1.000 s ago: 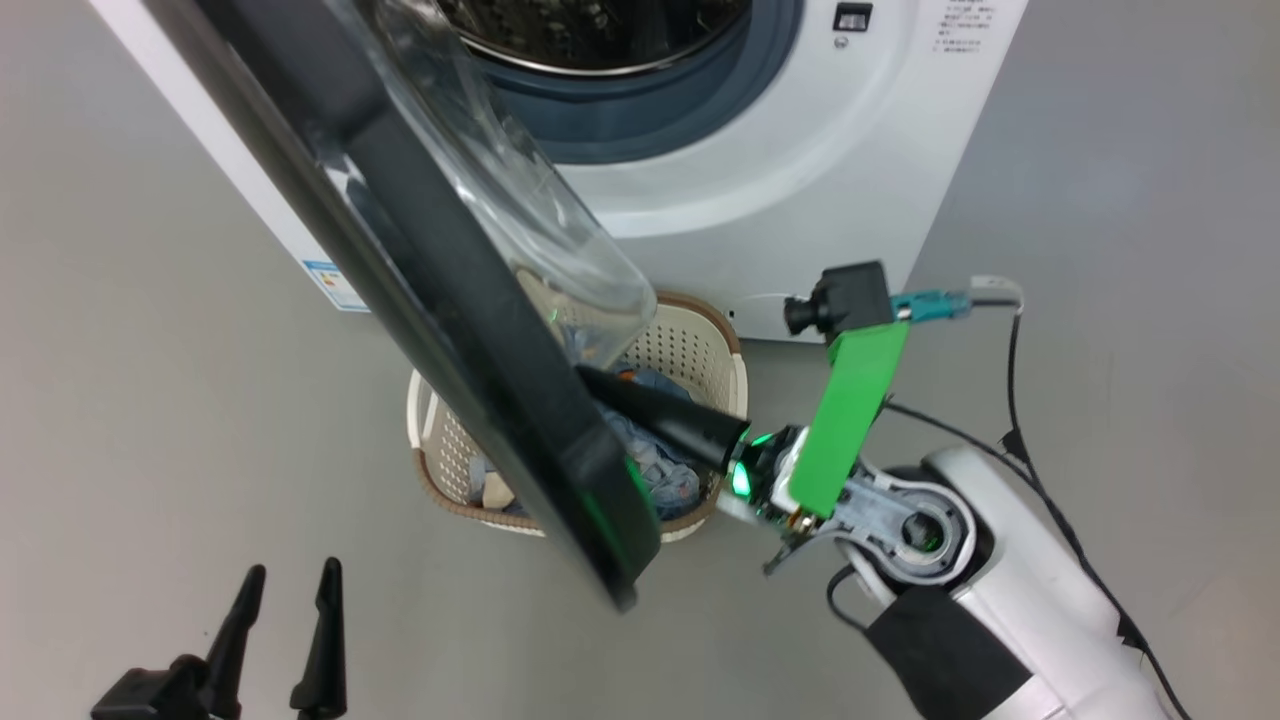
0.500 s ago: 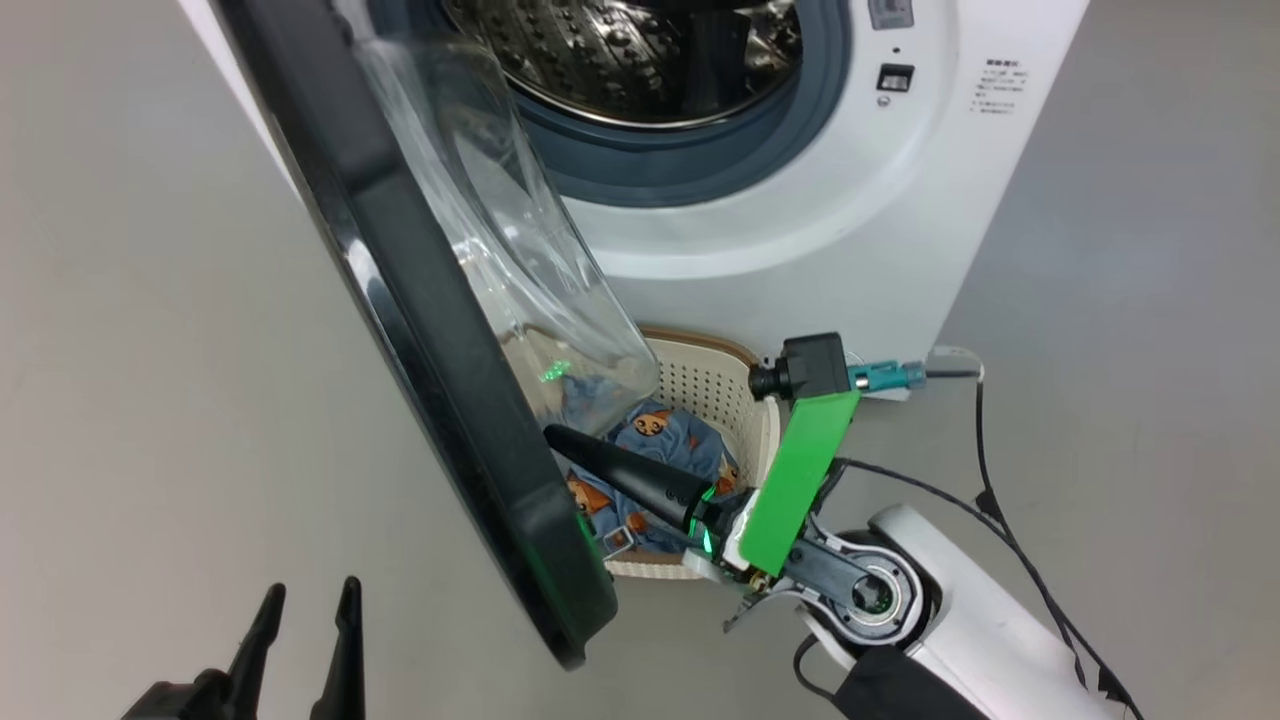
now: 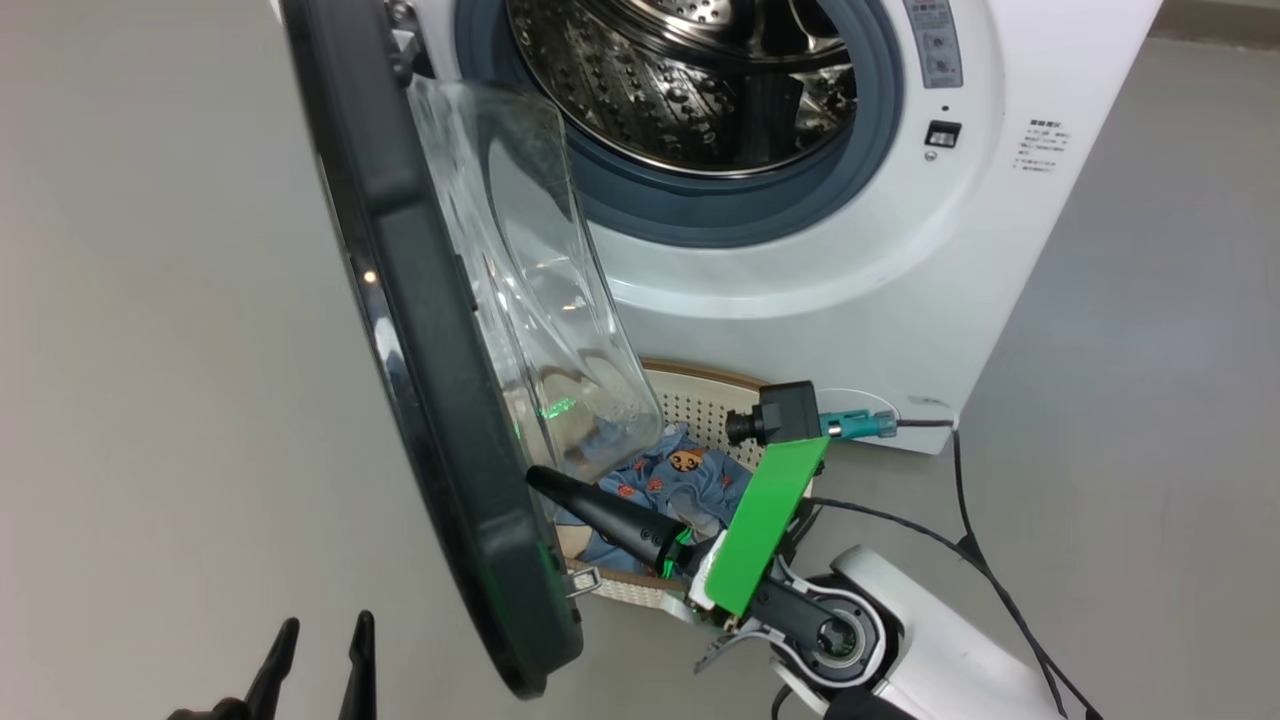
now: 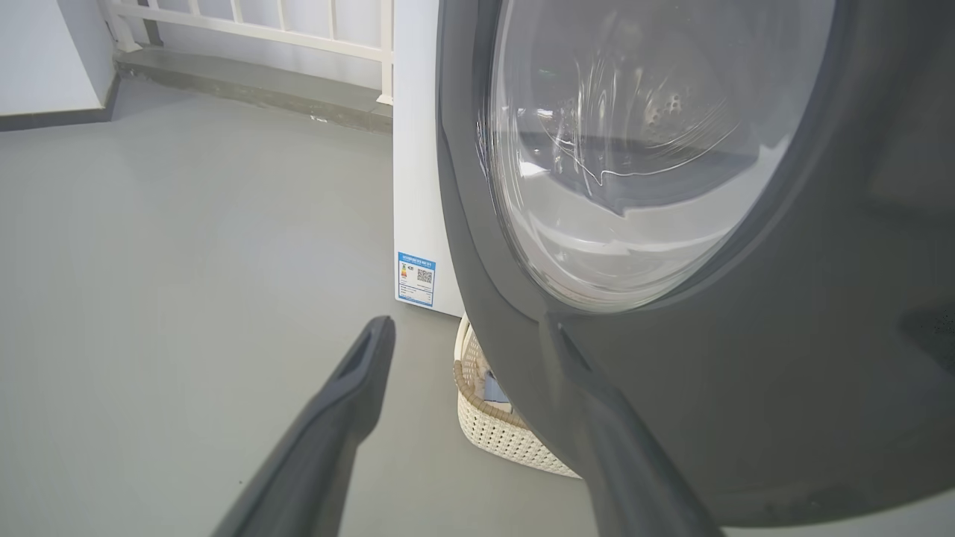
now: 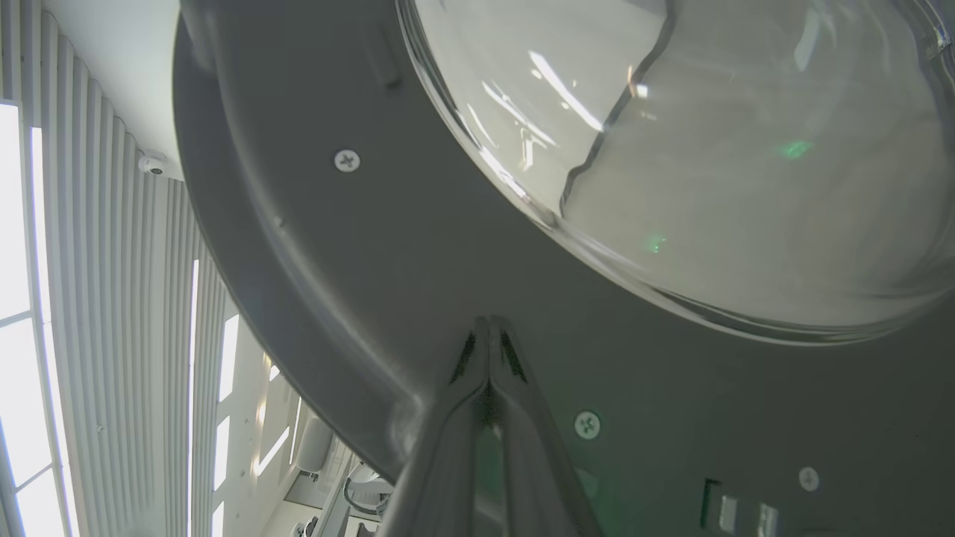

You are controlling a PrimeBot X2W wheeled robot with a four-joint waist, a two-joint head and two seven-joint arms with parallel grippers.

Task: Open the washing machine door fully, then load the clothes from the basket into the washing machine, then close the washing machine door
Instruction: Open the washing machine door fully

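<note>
Pushing is under way: the right gripper (image 3: 535, 475), jaws pinched together with nothing between them, is set tip-first against the inner face of the washing machine door (image 3: 430, 350), just below its glass bowl. The rim lies straight ahead of those jaws, touching, its edge running up towards the hinge. The left gripper (image 3: 327, 622), jaws held wide, is kept on the door's outer side, apart from it. The basket (image 3: 700, 385) of clothes (image 3: 670, 475) sits beneath the right jaws. Against a second ago, the view has been raised, more of the washing machine (image 3: 900, 280) is shown, and the door appears swung wider.
</note>
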